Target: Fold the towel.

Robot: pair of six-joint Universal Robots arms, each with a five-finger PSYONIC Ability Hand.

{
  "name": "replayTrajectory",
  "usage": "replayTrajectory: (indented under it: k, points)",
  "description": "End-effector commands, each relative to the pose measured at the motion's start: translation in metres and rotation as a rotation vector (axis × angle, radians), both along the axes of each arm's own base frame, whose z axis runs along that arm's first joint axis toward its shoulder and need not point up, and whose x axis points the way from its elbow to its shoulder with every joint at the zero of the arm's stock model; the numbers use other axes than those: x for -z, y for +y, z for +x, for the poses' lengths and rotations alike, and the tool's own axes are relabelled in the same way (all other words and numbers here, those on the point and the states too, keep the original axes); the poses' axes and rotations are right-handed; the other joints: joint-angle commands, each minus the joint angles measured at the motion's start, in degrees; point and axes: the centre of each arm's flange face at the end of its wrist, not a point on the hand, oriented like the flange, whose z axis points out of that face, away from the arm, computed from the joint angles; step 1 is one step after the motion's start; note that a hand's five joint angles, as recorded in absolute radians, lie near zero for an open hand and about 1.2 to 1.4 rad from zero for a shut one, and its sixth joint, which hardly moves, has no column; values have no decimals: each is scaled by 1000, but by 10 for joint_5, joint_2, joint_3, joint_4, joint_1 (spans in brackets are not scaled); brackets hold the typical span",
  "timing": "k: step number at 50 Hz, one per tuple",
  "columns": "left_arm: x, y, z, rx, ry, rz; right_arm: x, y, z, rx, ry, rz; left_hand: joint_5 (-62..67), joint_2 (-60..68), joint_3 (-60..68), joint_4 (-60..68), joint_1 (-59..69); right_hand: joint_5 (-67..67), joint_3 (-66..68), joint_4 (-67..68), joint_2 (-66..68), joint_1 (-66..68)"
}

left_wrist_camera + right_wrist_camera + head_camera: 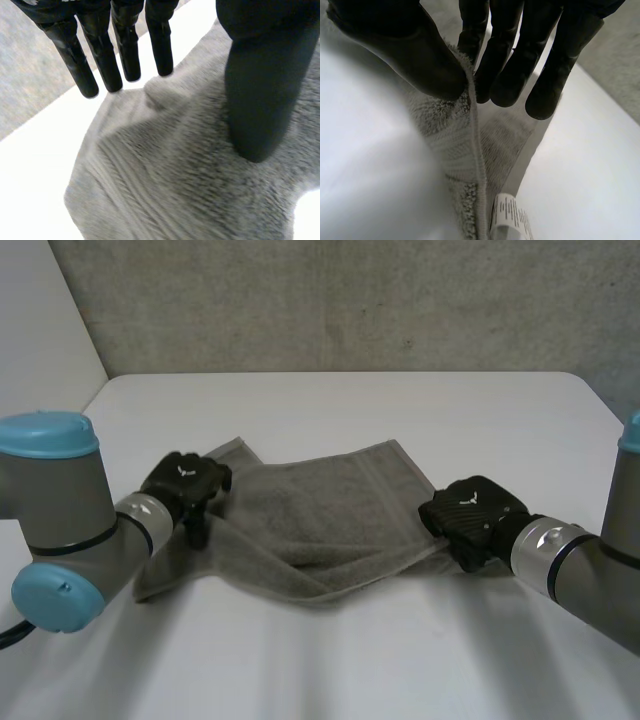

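Note:
A grey towel lies rumpled across the middle of the white table, its near edge partly folded over. My left hand is at the towel's left end. In the left wrist view its fingers are straight and stand apart from the thumb; the thumb's tip is down on the towel, and no cloth lies between them. My right hand is at the towel's right edge. There its thumb and fingers pinch the hemmed edge of the towel, lifting it slightly.
A white care label hangs from the towel's hem below my right hand. Bare white table lies all round the towel, ending at a grey wall at the back.

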Motion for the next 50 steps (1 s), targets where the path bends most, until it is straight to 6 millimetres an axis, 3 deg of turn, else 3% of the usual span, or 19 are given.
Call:
replayTrajectory:
  k: [1, 7, 20, 23, 28, 33, 50]
  points:
    - [-10, -14, 2, -35, 36, -103, 17, 0, 0, 42, -101, -1, -119, -121, -121, -121, -115, 31, 35, 36, 37, 36]
    - [-15, -11, 18, -100, 32, -116, 26, -5, -3, 69, -120, -4, -119, -121, -121, -121, -115, 31, 35, 36, 37, 36]
    - [-37, 57, 54, -143, 46, -161, 31, -13, -12, 107, -125, 8, -90, -92, -93, -92, -87, 31, 35, 36, 37, 36]
    - [-36, 62, 60, -157, 42, -158, 31, -13, -12, 107, -125, 10, -90, -92, -93, -92, -86, 31, 35, 36, 37, 36]
    - [-26, 74, 74, -200, 25, -115, 34, -12, -12, 106, -122, 18, -90, -92, -93, -92, -86, 31, 35, 36, 37, 36]
    - [-3, 86, 82, -223, -3, -30, 34, -12, -12, 108, -122, 18, -132, -134, -135, -134, -128, 31, 35, 36, 37, 36]
    - [30, 78, 78, -167, -3, 49, 37, -10, -13, 107, -119, 26, -3, -5, -5, -5, 1, 31, 35, 36, 37, 36]
